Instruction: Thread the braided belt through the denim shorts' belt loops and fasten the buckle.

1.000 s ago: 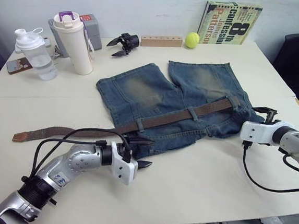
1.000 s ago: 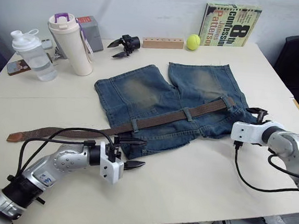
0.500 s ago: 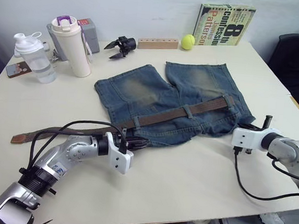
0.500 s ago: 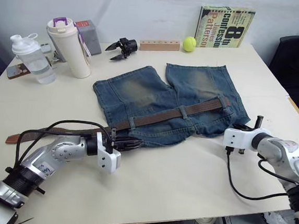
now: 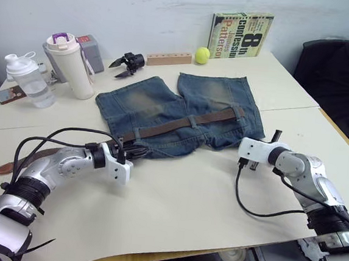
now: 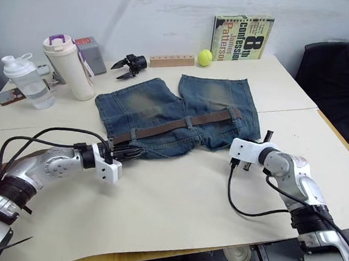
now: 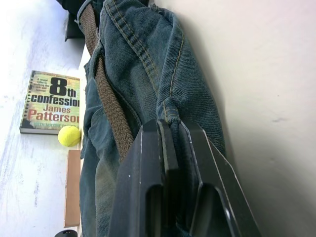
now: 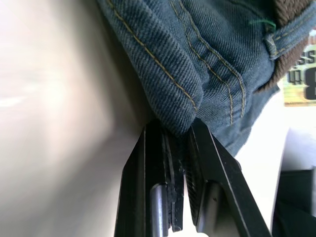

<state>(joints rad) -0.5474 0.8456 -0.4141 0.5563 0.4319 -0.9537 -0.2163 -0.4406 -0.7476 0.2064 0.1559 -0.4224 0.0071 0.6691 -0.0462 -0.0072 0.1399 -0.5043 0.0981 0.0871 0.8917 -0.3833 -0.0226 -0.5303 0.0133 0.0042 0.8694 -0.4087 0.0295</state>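
- Already we have the belt (image 5: 181, 121) lying across the shorts (image 5: 176, 109) on the counter (image 5: 186, 205), passing under three visible loops (image 5: 192, 120).
- Its tan tip (image 5: 6, 168) trails out past our left arm, and the buckle is not clear to us, so fastening is left.
- Our left tool (image 7: 170, 148) is clamped on the waistband's left corner.
- Our right tool (image 8: 182, 143) is clamped on the right corner.
- We count one belt, one pair of shorts, two tools.
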